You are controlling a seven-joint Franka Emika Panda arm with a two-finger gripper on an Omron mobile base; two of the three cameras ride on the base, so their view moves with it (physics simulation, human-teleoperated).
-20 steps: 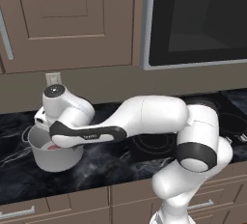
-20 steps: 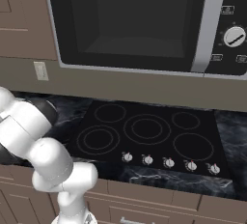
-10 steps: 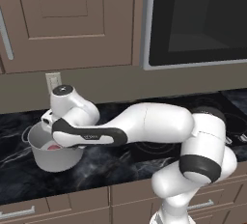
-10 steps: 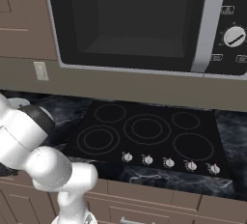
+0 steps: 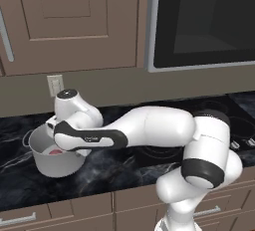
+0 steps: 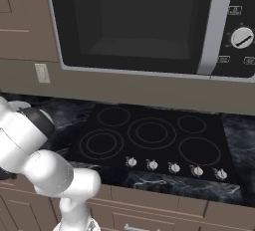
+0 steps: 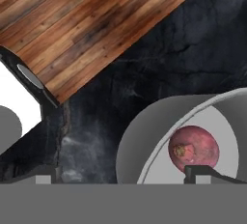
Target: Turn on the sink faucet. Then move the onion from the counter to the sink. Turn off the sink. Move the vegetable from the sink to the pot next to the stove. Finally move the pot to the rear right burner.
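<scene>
Overhead, brown cabinets [image 5: 74,21] and a black-fronted microwave [image 6: 144,23] hang along the wall, leaving an open band of air between their lower edges and the work surface. Below them the black marble tabletop [image 5: 20,195] runs the width of the left base view, its front edge meeting the drawer fronts. The stove [image 6: 149,138] sits flush in it in the right base view, white rings bare and a row of knobs [image 6: 174,168] along its front edge, with nothing standing on the glass.

Left of the stove, the white arm [image 5: 149,130] reaches low across the tabletop to the pot [image 5: 55,163], which stands well back from the front edge with free marble on its near and left sides. A wall outlet [image 5: 55,84] is just behind it.

The onion [image 7: 194,150] lies on the pot's floor, near the middle, reddish-pink with its root end showing in the hand view. The claw [image 7: 128,175] hangs above the pot's rim with its jaws spread wide, gripping nothing; one fingertip [image 7: 200,172] lines up over the onion, the other over bare marble outside the pot.
</scene>
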